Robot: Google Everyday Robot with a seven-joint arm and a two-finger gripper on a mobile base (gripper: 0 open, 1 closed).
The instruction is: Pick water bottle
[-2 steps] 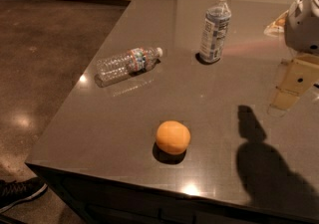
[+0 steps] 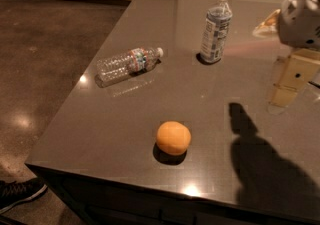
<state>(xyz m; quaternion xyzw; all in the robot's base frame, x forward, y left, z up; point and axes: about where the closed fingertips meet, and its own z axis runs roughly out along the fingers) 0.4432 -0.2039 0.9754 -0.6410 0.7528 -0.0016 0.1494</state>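
The water bottle (image 2: 128, 64) is clear and ribbed, with a red-and-blue label band near the neck and a white cap. It lies on its side on the left part of the dark table (image 2: 125, 119), cap pointing right. My gripper (image 2: 290, 81) hangs at the right edge of the camera view, above the table, far to the right of the bottle and not touching it. It holds nothing that I can see.
A bluish bottle (image 2: 216, 26) with a large white label stands upright at the back middle. An orange (image 2: 173, 138) sits near the front edge. The table's left and front edges drop to the floor, where a shoe (image 2: 17, 194) shows at bottom left.
The gripper has moved slightly left. The bottles and the orange have not moved.
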